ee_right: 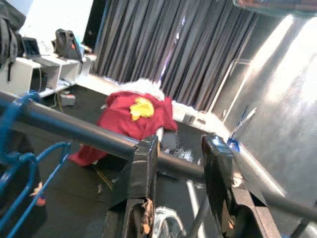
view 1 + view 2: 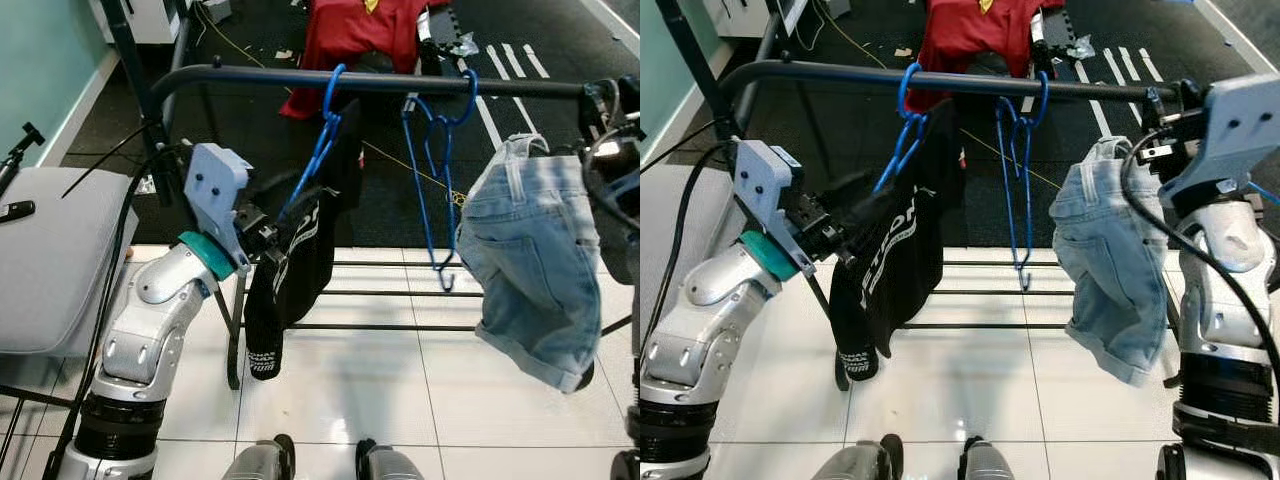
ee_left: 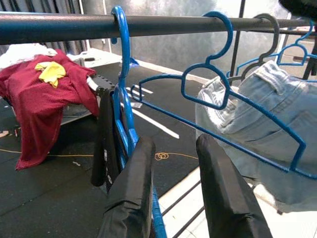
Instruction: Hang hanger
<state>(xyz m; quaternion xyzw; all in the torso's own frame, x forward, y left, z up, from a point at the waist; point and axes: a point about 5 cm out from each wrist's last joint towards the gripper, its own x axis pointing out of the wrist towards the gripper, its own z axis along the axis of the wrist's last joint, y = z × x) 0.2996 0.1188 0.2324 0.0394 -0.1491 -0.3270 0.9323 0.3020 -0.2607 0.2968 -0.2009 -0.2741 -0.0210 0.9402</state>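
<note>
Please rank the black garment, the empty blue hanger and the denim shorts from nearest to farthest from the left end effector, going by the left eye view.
1. Black garment, right at the left end effector.
2. Empty blue hanger, mid-rail.
3. Denim shorts, far right of the rail.

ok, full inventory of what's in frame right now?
rail: 1, black, across the top
hangers: at least 2, blue, hooked on rail, one bare
black garment: 1, hanging from left hanger
denim shorts: 1, light blue, hanging at right
red garment: 1, with yellow patch, on dark floor behind
grey seat: 1, far left
left gripper: fingers open, at the garment's hanger
right gripper: fingers open, at the rail
</note>
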